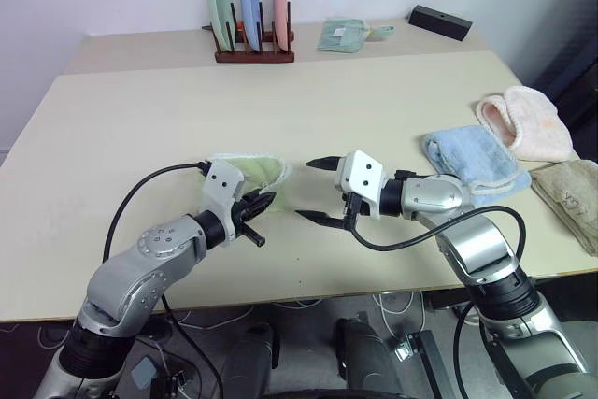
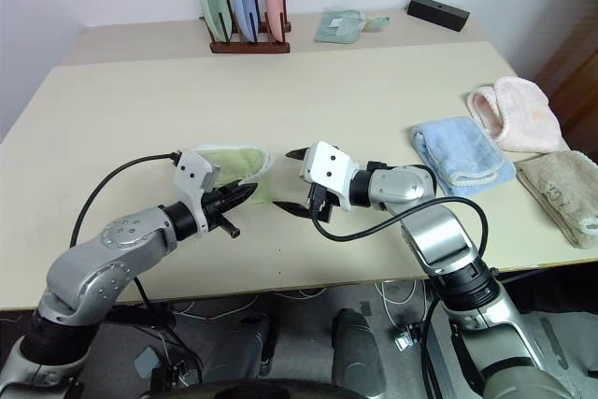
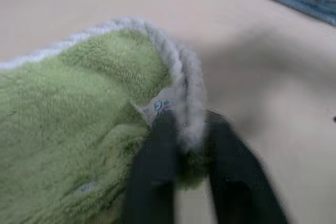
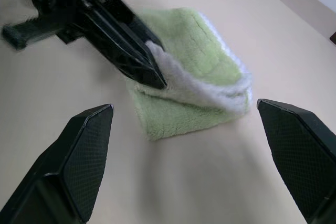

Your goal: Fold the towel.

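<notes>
- We are keeping our left gripper (image 4: 149, 69) at the towel (image 1: 254, 175), which is lying near the front middle of the table (image 1: 140, 119); in the left wrist view the white edging (image 3: 181, 93) is sitting between the two black fingers (image 3: 157, 166), and the right wrist view is showing those fingers close together with the doubled white edge at their tips; we are reading this as a clamp on the towel's edge.
- We are seeing the light green towel already doubled over on itself, an upper layer resting on a lower one, so at least one fold is looking done; we are judging that what is left is to lay the held edge down square, let go, and perhaps press it flat or fold once more.
- We are holding our right gripper (image 1: 318, 192) just to the right of the towel, its jaws spread wide apart and gripping nothing; it is pointing toward the towel.
- Further right, we are passing a folded light blue towel (image 1: 472, 163), a pink-cream towel (image 1: 528, 123) and a beige cloth (image 1: 572, 195) by the table's edge; those are not ours to fold.
</notes>
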